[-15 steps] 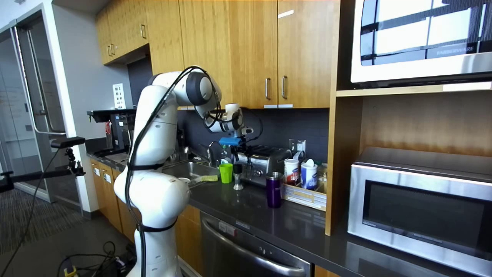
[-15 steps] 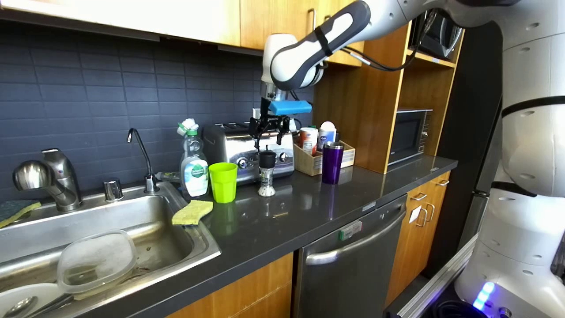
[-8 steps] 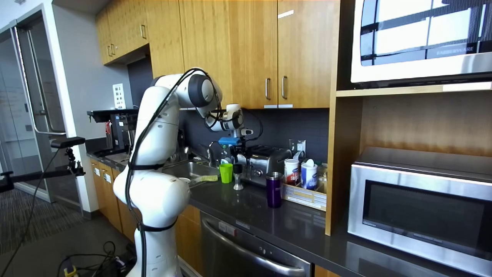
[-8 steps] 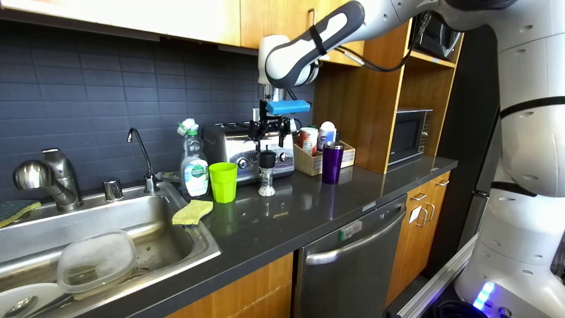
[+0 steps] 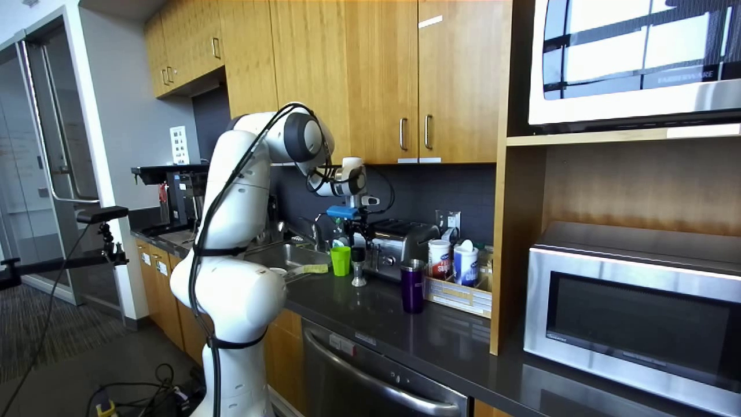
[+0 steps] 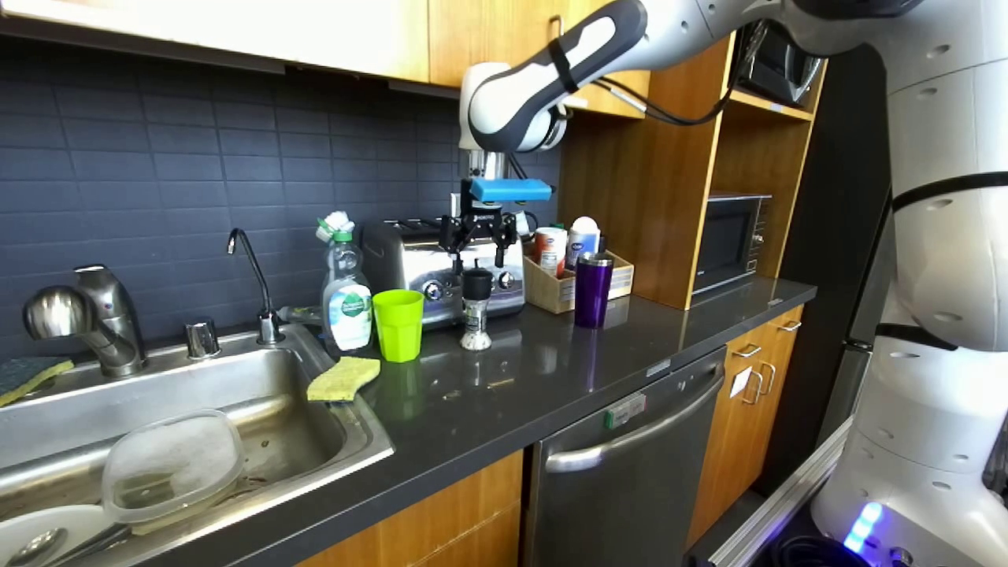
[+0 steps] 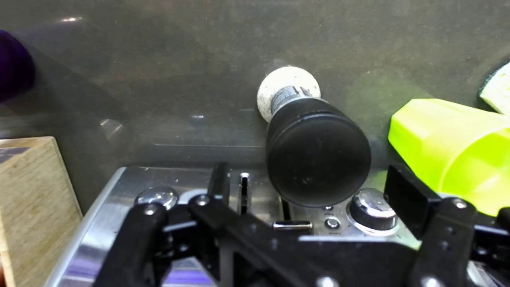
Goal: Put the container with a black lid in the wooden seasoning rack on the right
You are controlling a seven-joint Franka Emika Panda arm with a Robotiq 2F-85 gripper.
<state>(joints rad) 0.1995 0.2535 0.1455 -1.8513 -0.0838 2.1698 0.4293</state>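
Holding the claw (image 6: 479, 261) spread, with fingers (image 7: 220, 185) well apart, just above the container with a black lid (image 6: 476, 313) in both exterior views; in the wrist view, bracketing the lid (image 7: 318, 157), with fingers near nine and four o'clock of it; unable to tell of any touch between fingers and lid. Showing the container upright on the table (image 6: 504, 402), outside the wooden seasoning rack (image 6: 547, 287); in the wrist view, pointing its white base (image 7: 281, 81) toward eleven o'clock. Seeing in an exterior view, toward eleven o'clock of the container and just behind it, a steel toaster (image 6: 425, 264); at two o'clock, well apart, the rack, containing an orange-and-white canister (image 6: 550, 250) and a blue-and-white canister (image 6: 582, 242); near three o'clock, close to the rack, a purple tumbler (image 6: 592, 293); at eight o'clock, a yellow sponge (image 6: 343, 379) on the rim of the sink (image 6: 370, 442); near nine o'clock, a green cup (image 6: 398, 327), and beyond it a clear labelled bottle (image 6: 346, 311); also, in an exterior view, a white arm (image 5: 246, 200) at nine o'clock of the claw and, between three and four o'clock, a steel microwave (image 5: 631, 315).
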